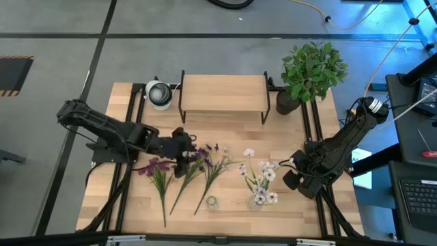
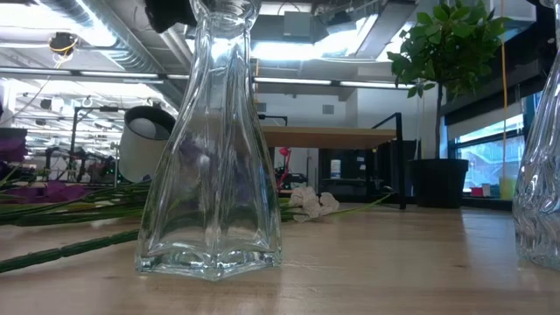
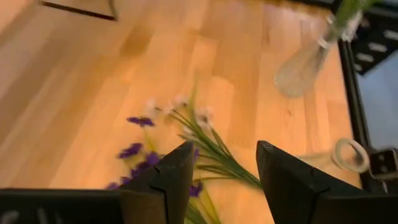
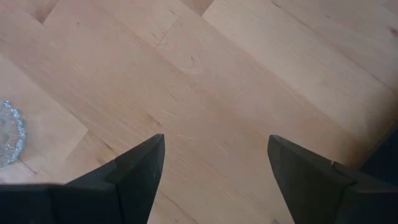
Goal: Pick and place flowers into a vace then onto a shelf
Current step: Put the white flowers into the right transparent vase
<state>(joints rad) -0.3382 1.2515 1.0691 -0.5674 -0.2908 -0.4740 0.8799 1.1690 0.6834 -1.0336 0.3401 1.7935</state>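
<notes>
Two purple flowers (image 1: 179, 174) and one white one are lying flat on the worktop (image 1: 225, 133), stems fanning out w/ blossom ends pointing toward the shelf (image 1: 223, 93) and cut ends pointing toward the front edge. Long axes are running roughly front-to-back, slightly splayed. Blossoms are sitting right under and beside the left hand (image 1: 183, 152); stalks are trailing away from it toward the front edge.

Another white/pale pink spray (image 1: 260, 179) is standing in a clear glass vase (image 1: 257, 202), just beside the right hand (image 1: 295, 171) on its inner side, stems leaning up and back toward the shelf. A second, empty glass vase (image 1: 212, 202) is standing upright between the two hands, near the front edge; in the low view it is filling the near foreground (image 2: 214, 157).

Left hand is hovering well above the purple blossoms w/ fingers (image 3: 163, 180) parted moderately, gripping nothing; in its wrist view the purple heads and green stalks (image 3: 205, 146) are showing in the gap and just ahead of the tips. The tips aren't touching any petals.

Right hand (image 4: 214, 168) is resting over bare worktop w/ fingers spread wide, holding nothing; only the rim of the glass vase (image 4: 9, 134) is showing off to one side.

Shelf is standing well beyond both hands, a white lamp-like object (image 1: 159, 93) at its left end, a potted plant (image 1: 308, 72) at its right.
</notes>
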